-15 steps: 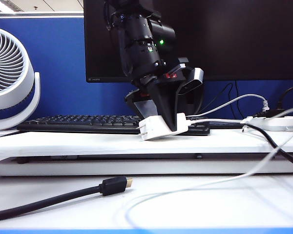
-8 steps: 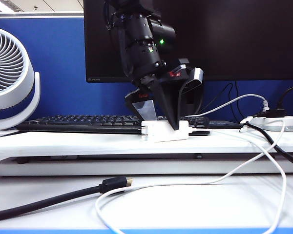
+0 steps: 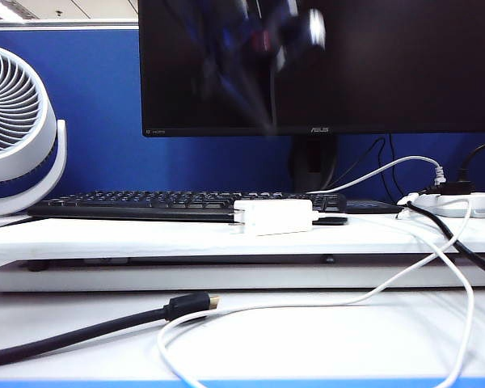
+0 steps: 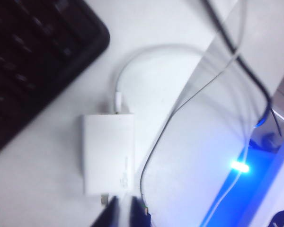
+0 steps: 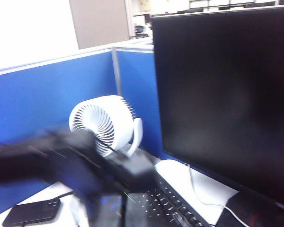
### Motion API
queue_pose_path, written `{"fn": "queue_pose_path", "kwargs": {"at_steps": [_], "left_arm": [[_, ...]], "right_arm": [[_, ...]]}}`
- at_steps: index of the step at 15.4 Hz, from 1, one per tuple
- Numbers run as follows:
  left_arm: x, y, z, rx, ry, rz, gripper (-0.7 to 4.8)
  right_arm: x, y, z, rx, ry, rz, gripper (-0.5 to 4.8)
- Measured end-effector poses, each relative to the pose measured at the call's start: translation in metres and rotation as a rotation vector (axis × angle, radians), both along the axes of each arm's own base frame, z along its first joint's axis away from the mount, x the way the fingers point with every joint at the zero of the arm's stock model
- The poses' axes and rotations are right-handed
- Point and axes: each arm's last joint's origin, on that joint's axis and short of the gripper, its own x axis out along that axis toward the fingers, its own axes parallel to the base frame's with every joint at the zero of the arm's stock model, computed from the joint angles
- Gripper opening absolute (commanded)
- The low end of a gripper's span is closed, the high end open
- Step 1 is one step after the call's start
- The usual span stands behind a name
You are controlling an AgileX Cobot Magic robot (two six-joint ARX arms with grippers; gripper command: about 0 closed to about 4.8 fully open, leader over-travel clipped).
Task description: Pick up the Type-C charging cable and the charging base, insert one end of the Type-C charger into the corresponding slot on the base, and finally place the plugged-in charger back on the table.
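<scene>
The charging base [image 3: 273, 217] lies flat on the raised shelf board of the tabletop [image 3: 129, 236], just in front of the keyboard [image 3: 145, 200], with its long axis running side to side across the exterior view. The Type-C charging cable [image 3: 388, 283] is plugged into its right-hand end, so the slot itself is covered by the plug and cannot be seen. From there the thin white cord runs right along the shelf, drops over the edge and loops across the lower tabletop, passing close to the gold-tipped plug of the black cable [image 3: 190, 307]. The left gripper [image 4: 124, 213] is the nearer one: its wrist view looks straight down on the white block [image 4: 109, 153], and the two dark fingers [image 4: 111, 213] sit almost pressed together, holding nothing, just off the block's prong end, opposite the end where the cord [image 4: 132, 64] curves out. In the exterior view that arm is only a dark smear high in front of the monitor [image 3: 388, 65], well above the base. The right gripper [image 5: 109, 198] is a dark blur in its own view, aimed toward the fan [image 5: 104, 124] and monitor; its fingers are nearly closed. The base looks plain, white, boxy and settled, so the placing seems done, and the remaining move is likely just clearing away.
</scene>
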Motion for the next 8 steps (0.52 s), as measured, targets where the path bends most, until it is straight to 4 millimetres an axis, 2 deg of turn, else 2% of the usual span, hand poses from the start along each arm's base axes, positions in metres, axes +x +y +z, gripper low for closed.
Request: {"fn": "queue_pose_path", "kwargs": {"at_steps": [1, 2, 5, 6, 7, 8], "left_arm": [[-0.01, 0.009, 0.022, -0.037, -0.044, 0.0, -0.06], [-0.024, 0.02, 0.048, -0.081, -0.096, 0.001, -0.06], [-0.062, 0.052, 0.104, -0.19, -0.219, 0.013, -0.06], [-0.085, 0.071, 0.13, -0.252, -0.292, 0.014, -0.05], [-0.121, 0.101, 0.167, -0.357, -0.414, 0.013, -0.06], [-0.142, 0.118, 0.184, -0.415, -0.484, 0.013, -0.05]], "right_arm": [[0.0, 0.0, 0.0, 0.0, -0.001, -0.001, -0.06], [-0.003, -0.001, 0.0, -0.002, 0.006, -0.001, -0.06], [-0.016, -0.007, 0.0, -0.001, 0.005, -0.04, -0.06], [-0.029, -0.014, 0.001, -0.026, -0.018, -0.096, -0.06], [-0.041, -0.02, -0.006, -0.112, -0.047, -0.168, -0.06], [-0.046, -0.023, -0.017, -0.155, -0.028, -0.207, -0.06]]}}
